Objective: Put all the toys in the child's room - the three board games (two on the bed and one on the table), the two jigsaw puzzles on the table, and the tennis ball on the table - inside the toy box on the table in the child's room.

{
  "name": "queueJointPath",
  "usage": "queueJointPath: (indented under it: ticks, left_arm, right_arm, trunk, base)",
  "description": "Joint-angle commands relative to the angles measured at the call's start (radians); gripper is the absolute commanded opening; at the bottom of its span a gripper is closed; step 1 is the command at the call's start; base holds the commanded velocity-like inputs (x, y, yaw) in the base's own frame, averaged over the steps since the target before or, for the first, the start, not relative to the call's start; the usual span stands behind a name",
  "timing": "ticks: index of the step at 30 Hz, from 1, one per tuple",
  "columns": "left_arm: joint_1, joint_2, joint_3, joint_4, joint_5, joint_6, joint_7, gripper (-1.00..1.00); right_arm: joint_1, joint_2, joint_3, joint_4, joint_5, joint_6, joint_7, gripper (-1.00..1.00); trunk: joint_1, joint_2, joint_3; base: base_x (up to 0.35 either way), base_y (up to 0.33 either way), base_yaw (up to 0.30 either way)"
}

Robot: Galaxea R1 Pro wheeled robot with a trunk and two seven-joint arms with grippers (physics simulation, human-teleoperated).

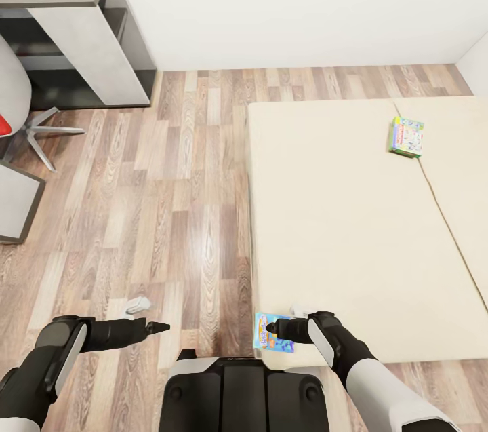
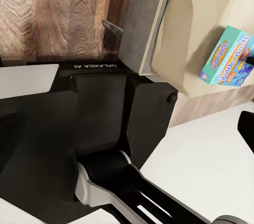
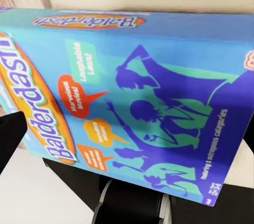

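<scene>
Right claw (image 1: 270, 329) of mine stands with its fingers on both sides of the blue game (image 1: 273, 333) at the near corner of the bed (image 1: 339, 215), whether they grip it I cannot tell, so I judge the pick is in hand and next I must close firmly and lift.
</scene>
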Motion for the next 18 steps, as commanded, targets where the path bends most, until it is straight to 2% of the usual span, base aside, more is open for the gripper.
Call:
queueJointPath:
  ticks: [1,18]
  left_arm:
    - [0.0,0.0,0.001,0.0,0.001,0.007,-0.003,1.0]
    - [0.0,-0.001,0.001,0.0,0.001,0.007,-0.002,1.0]
  right_arm:
    - [0.0,0.0,0.003,-0.001,-0.003,0.004,0.0,1.0]
    - [0.0,-0.001,0.003,0.0,-0.003,0.003,0.0,1.0]
  trunk:
    - [0.001,-0.002,-0.001]
    - [0.001,-0.002,-0.001]
  base:
    - [0.0,0.123,0.0]
    - [0.0,0.019,0.0]
